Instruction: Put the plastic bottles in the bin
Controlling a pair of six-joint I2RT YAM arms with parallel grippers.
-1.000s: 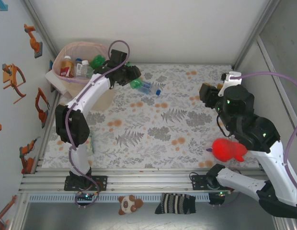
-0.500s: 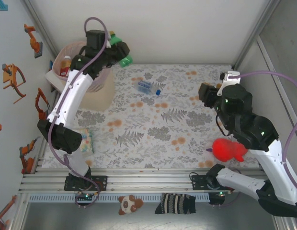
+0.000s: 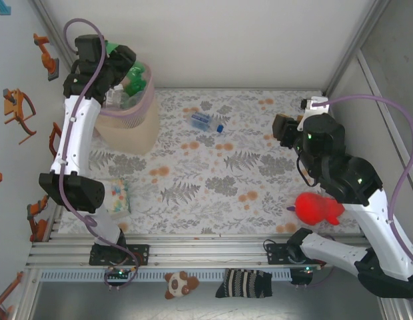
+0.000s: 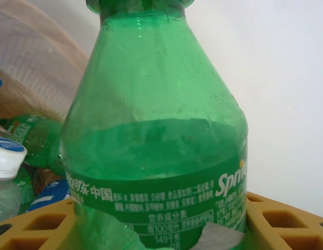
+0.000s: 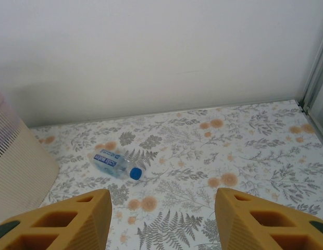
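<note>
while in left gripper (image 4: 160,229), green bottle (image 4: 156,120)

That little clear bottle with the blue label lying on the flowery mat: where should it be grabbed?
Probably across the labelled middle of the small clear plastic bottle with the blue cap, coming down from above. It lies on its side on the floral mat with both long sides free, and its cap end is narrower.

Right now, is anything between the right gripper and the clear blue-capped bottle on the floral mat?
Nothing visible: bare floral mat lies between the open right gripper and the clear blue-capped bottle; the pink bin stands aside.
</note>
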